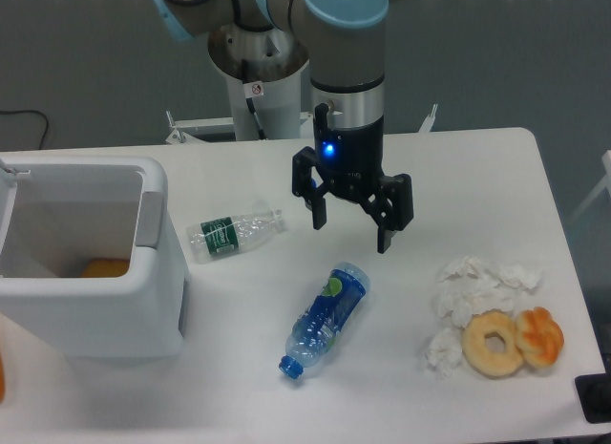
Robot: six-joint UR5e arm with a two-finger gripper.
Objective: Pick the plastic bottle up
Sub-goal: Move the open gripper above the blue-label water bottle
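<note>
The plastic bottle (326,317) lies on its side on the white table, blue-tinted with a blue label and a green spot, its blue neck pointing toward the front left. My gripper (350,231) hangs open above the table, just behind and slightly right of the bottle's base, with nothing between its fingers. A smaller clear bottle with a green label (232,233) lies on its side to the left of the gripper.
A white bin (160,272) stands at the left with an orange object (105,268) inside. Crumpled white tissues (473,289), a bagel (493,343) and an orange pastry (540,335) lie at the front right. The table's front edge is close to the bottle's neck.
</note>
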